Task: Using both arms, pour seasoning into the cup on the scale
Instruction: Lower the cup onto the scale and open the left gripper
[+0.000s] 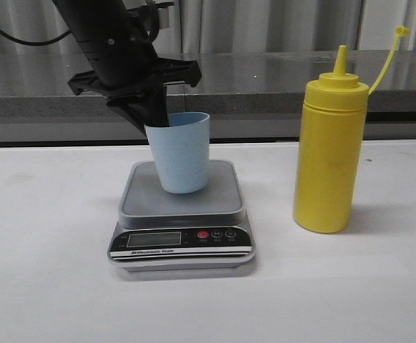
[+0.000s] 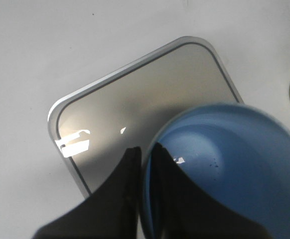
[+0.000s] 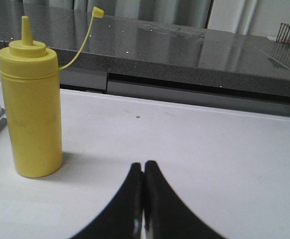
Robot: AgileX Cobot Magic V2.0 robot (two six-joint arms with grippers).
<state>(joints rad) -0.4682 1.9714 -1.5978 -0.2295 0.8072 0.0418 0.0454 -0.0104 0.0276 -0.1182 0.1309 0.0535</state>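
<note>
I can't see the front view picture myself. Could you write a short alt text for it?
A light blue cup stands on a small digital scale on a white table, its rim pinched by the black left gripper reaching down from above. To the right, apart from the scale, stands a tall yellow seasoning bottle, cap off.

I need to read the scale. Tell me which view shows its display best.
The front view: the scale faces the camera, its display and buttons unobstructed, though no digits are legible. The left wrist view shows only the platform from above under the cup. The right wrist view catches just an edge.
</note>
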